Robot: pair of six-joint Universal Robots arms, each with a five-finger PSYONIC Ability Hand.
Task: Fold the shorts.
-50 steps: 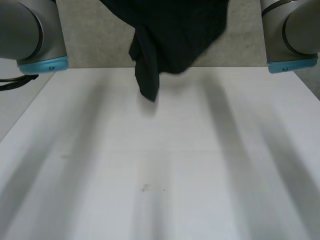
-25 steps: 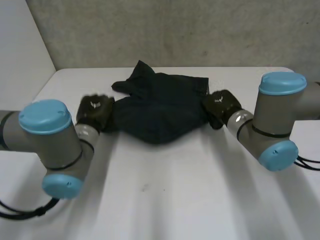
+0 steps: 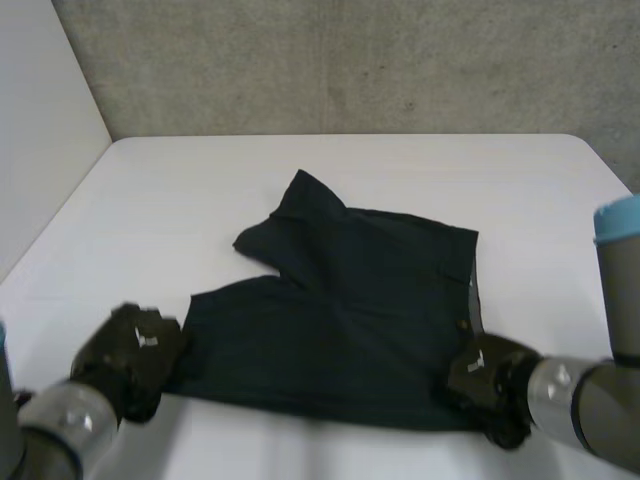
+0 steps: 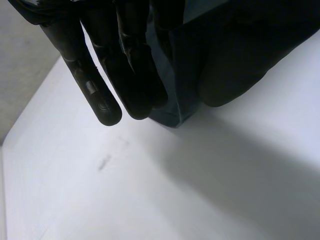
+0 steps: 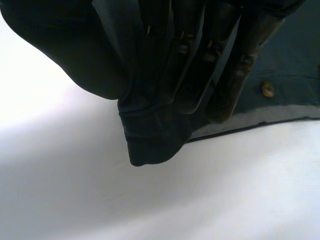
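Shorts point(image 3: 340, 310) lie between left hand point(image 3: 130, 355) and right hand point(image 3: 485, 375), apparently pinched.

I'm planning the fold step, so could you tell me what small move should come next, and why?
Probably lift the near edge slightly: the left hand and right hand each pinch a near corner of the shorts, which lie spread on the table.

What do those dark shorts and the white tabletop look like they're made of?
The shorts look like thin woven cloth, matte and dark: they crease softly and carry a small button. The table looks smooth, matte and white, perhaps laminate or painted board; the look leaves that open.
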